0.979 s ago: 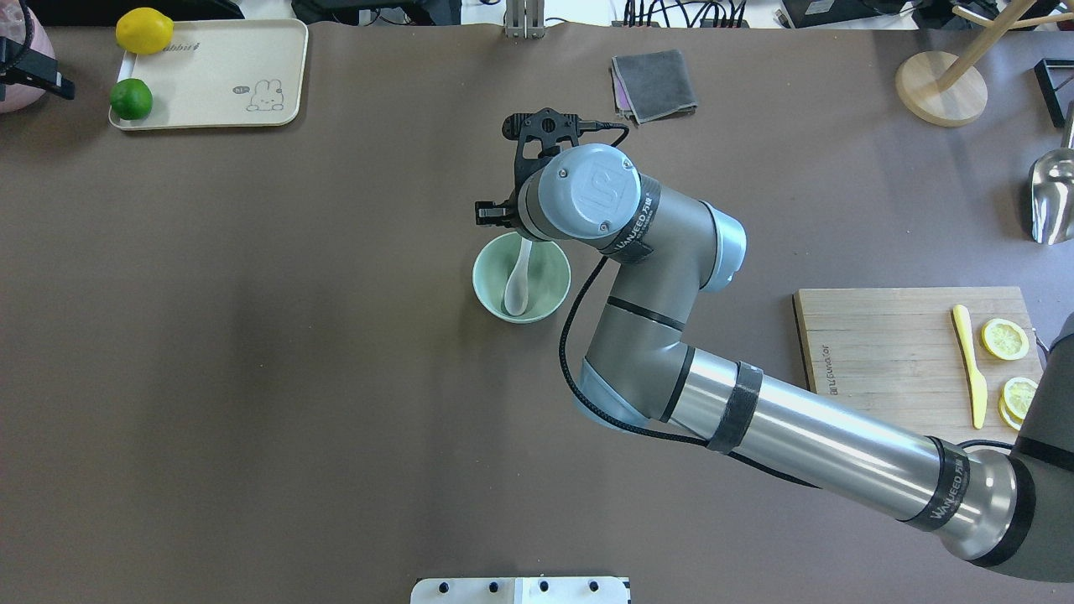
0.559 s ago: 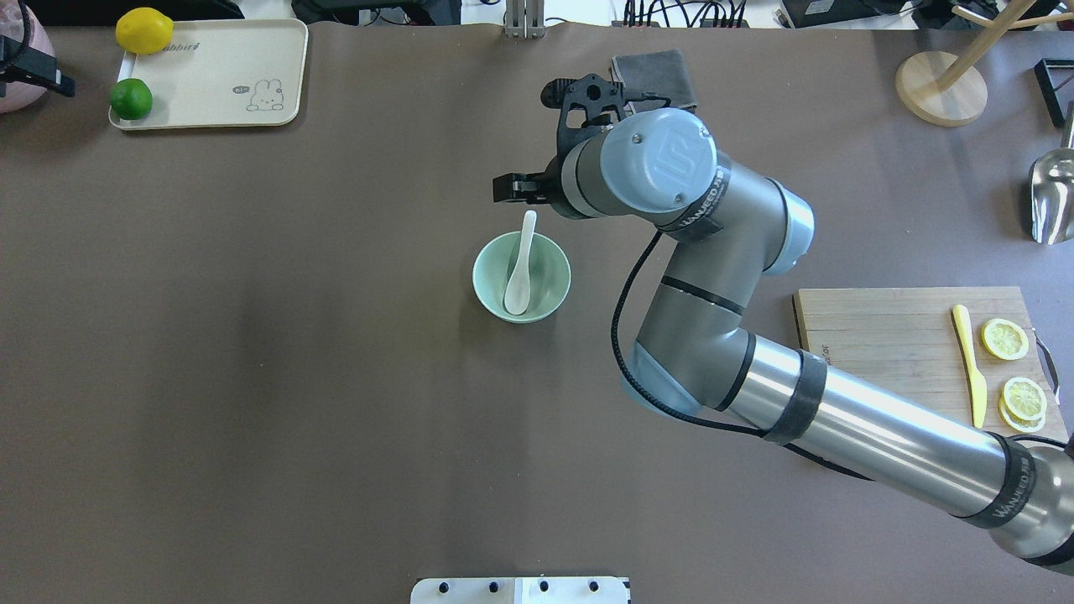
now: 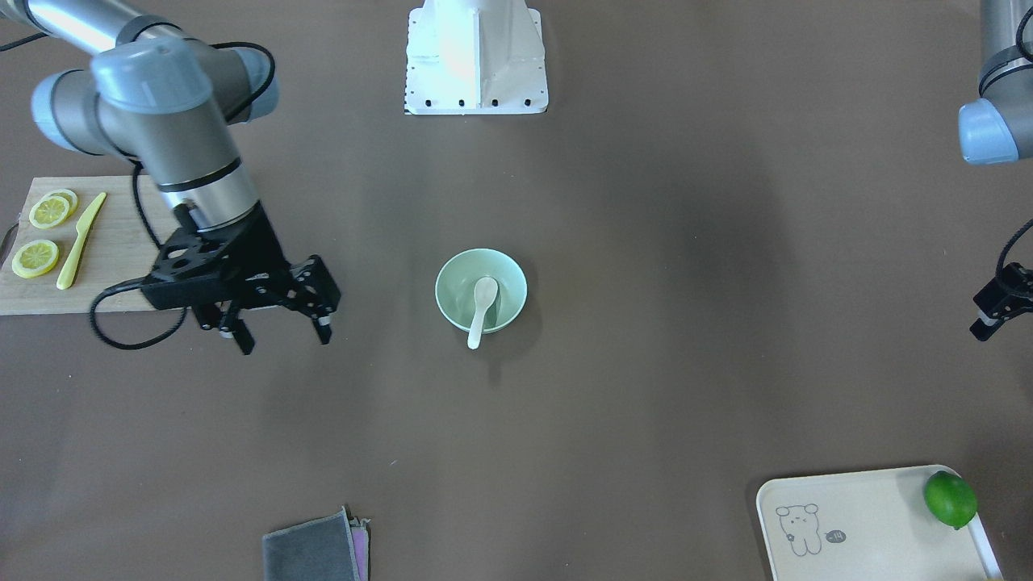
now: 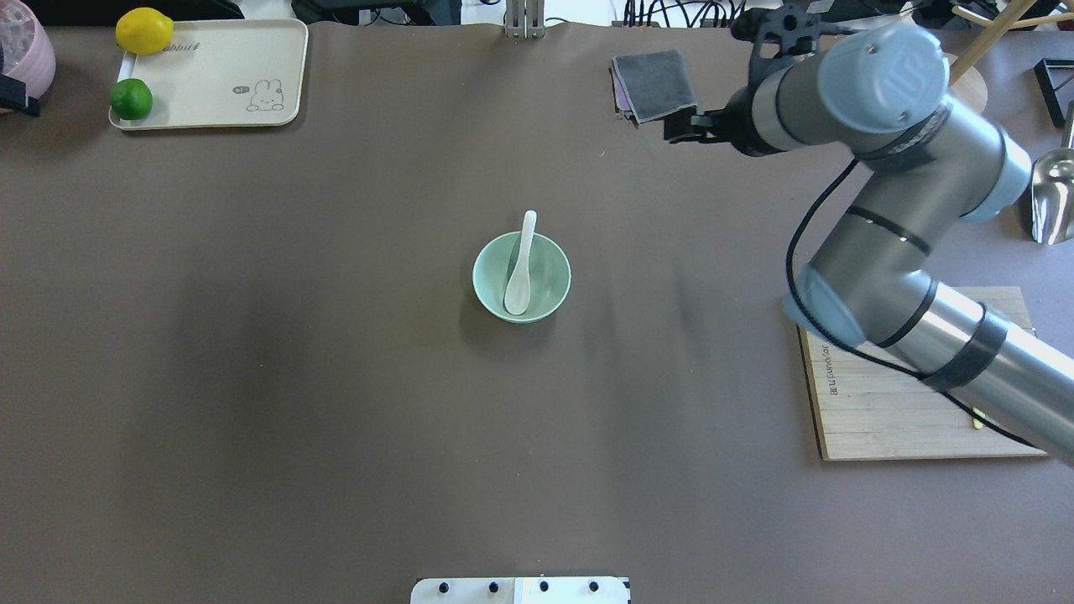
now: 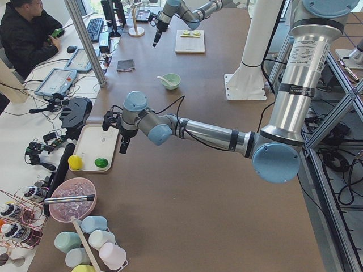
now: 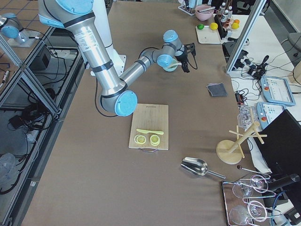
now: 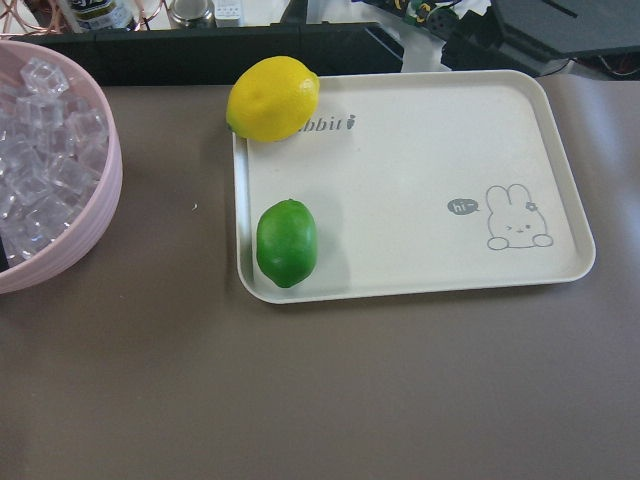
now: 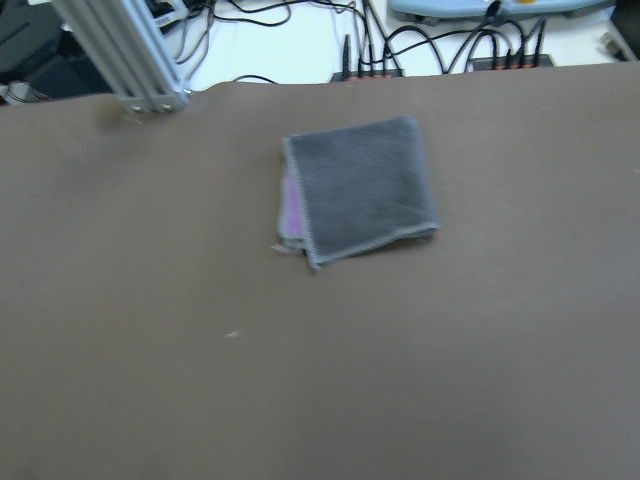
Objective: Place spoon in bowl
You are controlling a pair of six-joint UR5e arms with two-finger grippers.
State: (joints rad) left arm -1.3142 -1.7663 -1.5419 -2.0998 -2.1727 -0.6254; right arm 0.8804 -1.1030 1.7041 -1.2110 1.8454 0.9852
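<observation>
Now the spoon (image 4: 521, 267) rests in the bowl (image 4: 555, 283), handle over its far rim. The right gripper (image 3: 284, 340), spread and empty, should withdraw high, never brushing that handle. The left gripper is open and empty.

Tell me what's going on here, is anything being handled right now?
Nothing is being held. The spoon lies in the bowl, scoop inside and handle leaning out over the rim. The right gripper hangs open and empty, well to the side of the bowl, near the cutting board. The left gripper is far off at the table's other end, toward the tray with the lime; it is open and empty too.
</observation>
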